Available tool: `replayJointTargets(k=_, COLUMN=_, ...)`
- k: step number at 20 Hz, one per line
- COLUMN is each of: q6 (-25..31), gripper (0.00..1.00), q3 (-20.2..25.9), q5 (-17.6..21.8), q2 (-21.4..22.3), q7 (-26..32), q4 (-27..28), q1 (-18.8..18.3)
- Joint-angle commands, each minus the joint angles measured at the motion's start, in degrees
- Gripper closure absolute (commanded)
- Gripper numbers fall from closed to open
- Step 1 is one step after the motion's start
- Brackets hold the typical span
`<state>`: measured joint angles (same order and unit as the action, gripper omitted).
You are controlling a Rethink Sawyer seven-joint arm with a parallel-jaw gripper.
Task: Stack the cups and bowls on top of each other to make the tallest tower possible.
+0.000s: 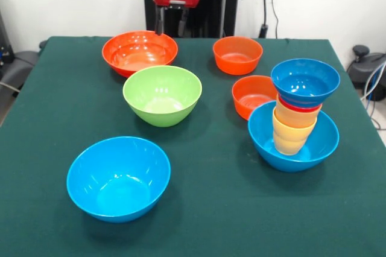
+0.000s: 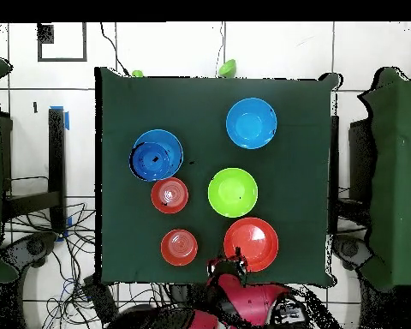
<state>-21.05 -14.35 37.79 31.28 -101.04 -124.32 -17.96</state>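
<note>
A light blue bowl point(image 1: 118, 177) sits near the table's point(image 1: 211, 209) front edge. By the right edge, the tower point(image 1: 297, 118) stands in another light blue bowl point(image 1: 294, 137), dark blue bowl point(image 1: 304, 82) on top. The green bowl point(image 1: 162, 95) sits mid-table. The gripper point(image 1: 170, 25) hangs over the back edge; its jaws are open.

glossy plastic bowls point(image 1: 162, 95), matt cloth table point(image 1: 199, 209)

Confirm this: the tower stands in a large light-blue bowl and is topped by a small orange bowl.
Not quite. The tower does stand in a large light-blue bowl, but the piece on top is a small dark blue bowl, not an orange one. The front view shows this most clearly.
</note>
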Motion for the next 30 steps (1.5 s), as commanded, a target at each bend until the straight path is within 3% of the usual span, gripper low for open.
replayJointTargets(k=1, q6=12.2, gripper=0.00, q3=17.9, q5=-0.6, q2=-3.8, q7=-9.9, q4=-3.9, q1=-8.1)
replayJointTargets(k=6, q6=11.0, gripper=0.00, q3=19.5, q5=-1.2, q2=-6.4, q7=-8.9, q4=-4.7, q1=-10.2)
replayJointTargets(k=12, q6=10.0, gripper=0.00, q3=18.7, q5=-1.8, q2=-5.0, q7=-8.7, q4=-6.4, q1=-9.9)
replayJointTargets(k=20, q6=3.9, gripper=0.00, q3=9.5, q5=-0.6, q2=-9.7, q7=-7.1, q4=-2.3, q1=-3.2)
replayJointTargets(k=22, q6=2.5, gripper=0.00, q3=8.3, q5=0.1, q2=-11.2, q7=-6.8, q4=-1.1, q1=-2.9)
replayJointTargets(k=30, q6=0.9, gripper=0.00, q3=8.9, q5=0.5, q2=-10.9, q7=-6.5, q4=1.2, q1=-2.8)
